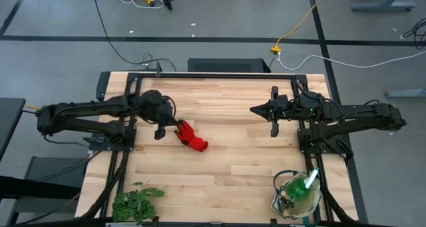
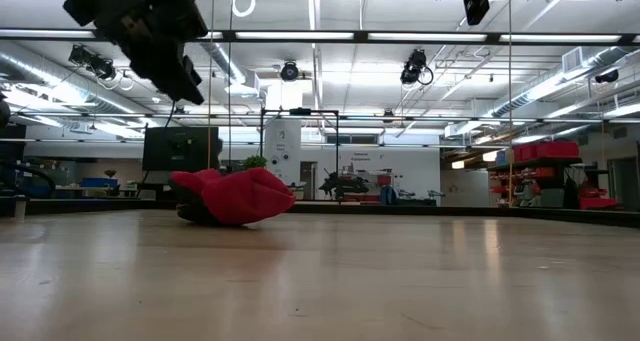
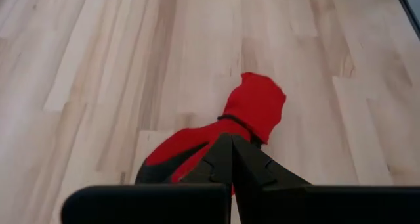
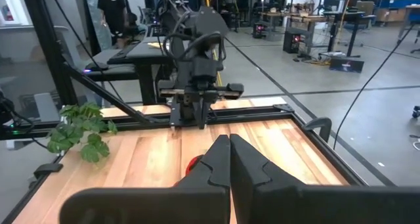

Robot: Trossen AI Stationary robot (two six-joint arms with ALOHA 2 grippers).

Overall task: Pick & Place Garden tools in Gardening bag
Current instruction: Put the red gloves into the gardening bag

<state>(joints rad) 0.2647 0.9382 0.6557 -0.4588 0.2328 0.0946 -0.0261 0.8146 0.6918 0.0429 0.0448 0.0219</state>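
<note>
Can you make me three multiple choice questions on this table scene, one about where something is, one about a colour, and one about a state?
1. Where does the gardening bag sit in the high view?
A. Near the table's corner on the right arm's side
B. At the table's middle
C. Under the left gripper

2. What colour is the glove?
A. Blue
B. Red
C. Yellow

3. How does the left gripper stand?
A. Open wide
B. Shut on the spray bottle
C. Shut, empty, above the glove

Answers: 1 A, the bag shows at the lower right of the high view. 2 B, it is red in three views. 3 C, the left wrist view shows the fingers pressed together over the glove, which lies on the table.
</note>
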